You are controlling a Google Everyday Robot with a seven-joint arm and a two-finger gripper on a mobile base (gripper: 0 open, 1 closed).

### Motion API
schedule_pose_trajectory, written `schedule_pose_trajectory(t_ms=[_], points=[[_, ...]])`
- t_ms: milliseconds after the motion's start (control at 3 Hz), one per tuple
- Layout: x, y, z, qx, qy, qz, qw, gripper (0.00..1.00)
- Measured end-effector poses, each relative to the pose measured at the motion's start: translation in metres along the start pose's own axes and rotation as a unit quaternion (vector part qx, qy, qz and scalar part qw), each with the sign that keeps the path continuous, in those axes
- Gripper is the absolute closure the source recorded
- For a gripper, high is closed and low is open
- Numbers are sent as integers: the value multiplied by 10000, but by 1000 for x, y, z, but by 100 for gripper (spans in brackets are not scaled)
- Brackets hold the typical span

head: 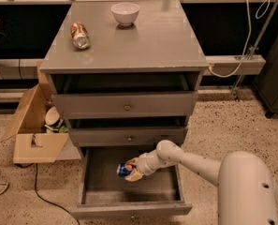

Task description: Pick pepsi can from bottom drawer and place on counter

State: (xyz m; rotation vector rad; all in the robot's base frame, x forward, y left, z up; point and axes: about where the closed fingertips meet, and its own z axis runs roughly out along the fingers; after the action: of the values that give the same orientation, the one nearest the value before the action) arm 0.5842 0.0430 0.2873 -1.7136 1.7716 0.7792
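Observation:
The bottom drawer (101, 191) is pulled open below two upper grey drawers. My gripper (131, 169) reaches into it from the right and is shut on the pepsi can (125, 169), a small blue can lying on its side in the fingers, slightly above the drawer floor. The white arm (190, 161) stretches from the lower right. The counter (143, 36) is the grey top of the cabinet, well above the gripper.
A brownish-gold can (79, 34) lies on the counter's left side and a white bowl (125, 12) stands at its back. An open cardboard box (33, 125) sits on the floor left of the cabinet. A cable (40, 191) runs along the floor.

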Motion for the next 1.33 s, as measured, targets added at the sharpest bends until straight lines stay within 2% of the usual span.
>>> schedule_pose_trajectory(t_ms=[333, 667, 1000, 1333], points=[[-31, 17, -36, 47, -12, -326, 9995, 100], [-85, 36, -104, 448, -54, -888, 9950, 100], [-146, 68, -167, 734, -40, -1502, 9859, 100], [-215, 88, -232, 1054, 22, -2065, 9728, 100]])
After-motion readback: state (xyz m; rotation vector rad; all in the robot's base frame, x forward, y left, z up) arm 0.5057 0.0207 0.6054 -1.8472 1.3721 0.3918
